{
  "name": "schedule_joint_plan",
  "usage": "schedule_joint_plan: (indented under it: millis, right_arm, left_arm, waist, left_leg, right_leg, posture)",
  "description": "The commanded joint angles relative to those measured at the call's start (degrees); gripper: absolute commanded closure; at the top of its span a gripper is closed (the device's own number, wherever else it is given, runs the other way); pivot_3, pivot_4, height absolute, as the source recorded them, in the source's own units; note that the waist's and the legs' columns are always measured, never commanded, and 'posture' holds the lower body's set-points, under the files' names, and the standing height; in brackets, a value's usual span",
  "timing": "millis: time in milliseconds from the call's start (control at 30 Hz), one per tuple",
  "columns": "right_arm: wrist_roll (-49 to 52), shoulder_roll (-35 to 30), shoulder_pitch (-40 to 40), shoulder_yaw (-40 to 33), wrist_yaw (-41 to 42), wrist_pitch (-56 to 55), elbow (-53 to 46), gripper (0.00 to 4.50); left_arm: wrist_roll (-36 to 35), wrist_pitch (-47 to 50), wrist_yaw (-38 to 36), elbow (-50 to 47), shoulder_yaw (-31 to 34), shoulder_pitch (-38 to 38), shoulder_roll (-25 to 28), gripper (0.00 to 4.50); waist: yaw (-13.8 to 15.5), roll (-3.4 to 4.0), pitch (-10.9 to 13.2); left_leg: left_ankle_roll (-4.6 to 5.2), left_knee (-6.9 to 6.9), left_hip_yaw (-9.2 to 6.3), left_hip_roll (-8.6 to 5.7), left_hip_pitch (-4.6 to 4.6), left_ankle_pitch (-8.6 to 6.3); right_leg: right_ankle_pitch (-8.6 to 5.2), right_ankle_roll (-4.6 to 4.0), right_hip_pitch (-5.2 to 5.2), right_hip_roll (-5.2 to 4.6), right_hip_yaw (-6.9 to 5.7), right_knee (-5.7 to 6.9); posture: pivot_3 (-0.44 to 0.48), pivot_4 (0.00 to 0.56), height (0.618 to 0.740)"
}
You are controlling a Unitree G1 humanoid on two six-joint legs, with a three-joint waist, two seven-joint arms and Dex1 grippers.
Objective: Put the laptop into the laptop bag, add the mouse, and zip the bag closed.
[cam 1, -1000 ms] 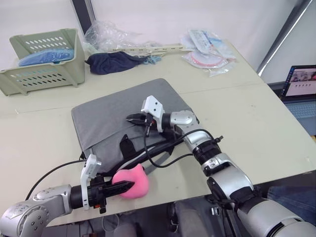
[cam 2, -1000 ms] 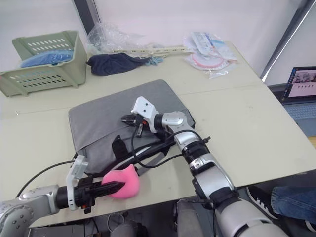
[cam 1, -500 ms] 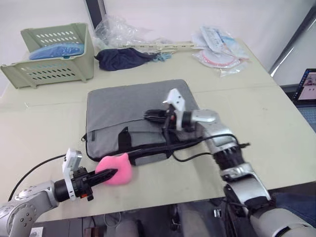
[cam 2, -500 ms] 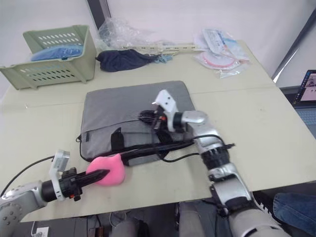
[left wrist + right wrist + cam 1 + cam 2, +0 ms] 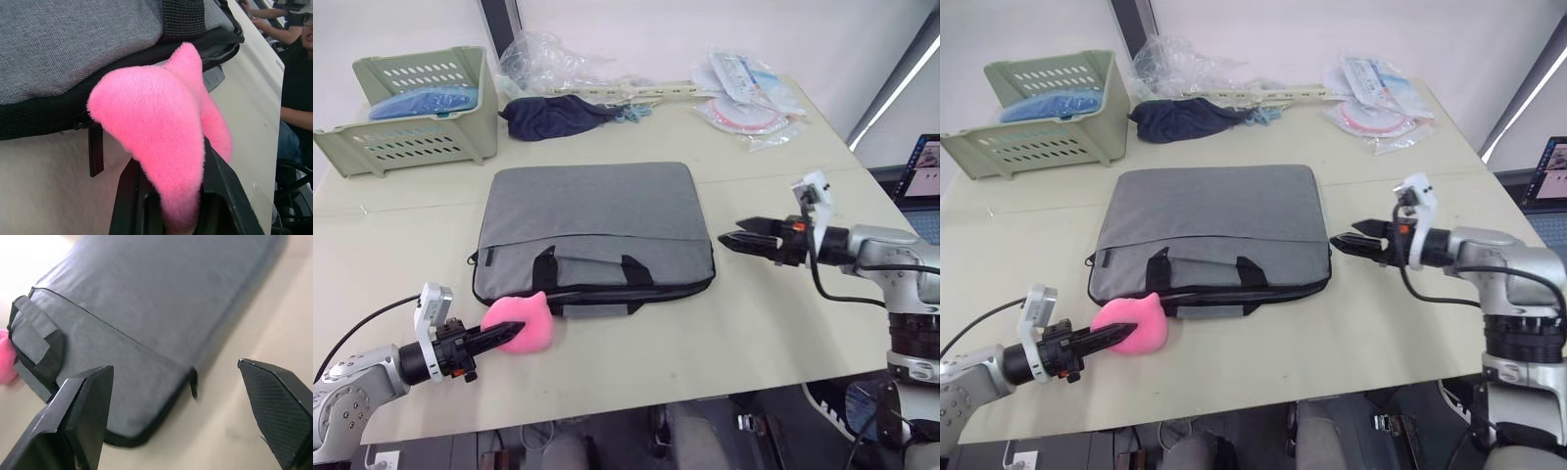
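The grey laptop bag point(image 5: 592, 220) lies flat in the middle of the table, its two black handles toward the front edge. Its zip looks open, with a pull tab at its right end point(image 5: 193, 384). My left gripper point(image 5: 504, 335) is shut on a pink fuzzy lump point(image 5: 161, 142) that rests against the bag's front left corner. My right gripper point(image 5: 729, 238) hovers just off the bag's right edge, pointing at it, open and empty, its fingers point(image 5: 83, 406) spread wide. The laptop and the mouse are hidden or out of view.
A green basket point(image 5: 411, 108) holding something blue stands at the back left. A dark cloth point(image 5: 553, 116) and clear plastic bags point(image 5: 553, 64) lie behind the bag, with packets point(image 5: 749, 98) at the back right. A lit screen point(image 5: 925, 162) stands beyond the table's right edge. A seated person point(image 5: 298, 73) is nearby.
My right gripper has left the top of the bag, swung right past its edge and opened. The left gripper still pinches the pink lump. The camera has shifted.
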Motion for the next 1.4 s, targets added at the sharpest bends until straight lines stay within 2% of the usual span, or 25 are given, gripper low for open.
schedule_joint_plan:
  millis: [33,167,300,400,633,667,933,1400]
  right_arm:
    - [4.0,1.2,0.3,-1.6,-1.7,5.0,-1.2,0.05]
    - [6.4,8.8,-3.5,-6.0,-8.4,9.7,3.7,0.05]
    - [6.6,11.6,-3.2,-6.1,-11.3,10.2,4.0,0.05]
    - [7.1,12.5,-3.0,-6.2,-12.1,9.4,3.8,0.82]
    - [9.6,13.2,-1.8,-6.0,-12.1,10.5,1.1,4.27]
    - [10.1,13.0,-1.4,-5.7,-11.9,10.7,0.4,4.42]
    - [13.0,14.6,-0.2,-5.8,-13.6,12.0,-3.1,4.42]
    - [14.7,17.0,1.3,-5.2,-15.2,12.1,-6.1,4.42]
  left_arm:
    - [1.0,-0.3,-1.0,0.0,0.0,0.0,1.4,4.13]
    - [1.1,0.2,-0.7,-0.3,-0.6,-0.9,1.5,4.13]
    - [1.0,0.4,-0.6,-0.5,-0.5,-1.2,2.0,4.13]
    - [0.8,0.7,-0.6,-1.3,-0.2,-0.7,2.1,4.13]
    - [0.2,1.3,-0.6,-2.8,1.1,0.9,2.5,4.13]
    - [0.0,1.6,-0.5,-3.1,1.3,1.0,2.6,4.13]
    - [-2.7,4.2,-1.0,-8.6,0.0,2.5,2.1,4.13]
    - [-4.7,6.0,4.4,-15.1,-8.3,-0.5,-5.2,4.13]
  waist:
    - [0.0,0.00,0.0]
    - [-0.1,0.01,0.0]
    - [0.2,0.07,0.0]
    - [0.2,0.10,0.1]
    - [-0.1,0.14,0.1]
    - [-0.1,0.17,0.1]
    - [-0.2,0.22,0.1]
    - [-0.4,0.29,0.2]
  left_leg:
    - [0.00,0.00,0.01,0.00,0.00,0.00]
    - [-0.01,0.03,0.06,0.00,0.02,0.00]
    - [-0.01,0.03,0.04,-0.02,-0.07,0.00]
    - [-0.01,0.01,0.12,-0.03,-0.20,0.00]
    - [-0.01,-0.06,0.43,-0.04,-0.18,0.00]
    - [-0.02,-0.10,0.48,-0.04,-0.15,0.01]
    - [-0.03,-0.24,0.65,-0.05,-0.08,0.00]
    - [-0.07,-0.30,0.86,-0.03,0.08,-0.01]
  right_leg:
    - [0.00,0.00,0.00,0.00,0.00,0.01]
    - [0.03,0.04,-0.01,0.01,0.02,0.05]
    - [0.03,0.05,-0.03,0.00,-0.01,0.05]
    - [0.05,0.07,-0.03,0.04,-0.16,0.08]
    - [0.09,0.15,-0.03,0.14,-0.20,0.04]
    - [0.09,0.15,-0.03,0.15,-0.18,0.04]
    - [0.09,0.16,-0.08,0.18,-0.12,-0.01]
    - [0.10,0.17,-0.09,0.35,0.12,0.01]
  posture:
    - [0.000,0.150,0.740]
    - [0.000,0.150,0.740]
    - [0.000,0.150,0.740]
    - [0.000,0.150,0.740]
    - [0.000,0.150,0.740]
    - [0.000,0.150,0.740]
    - [0.000,0.150,0.740]
    - [0.000,0.150,0.740]
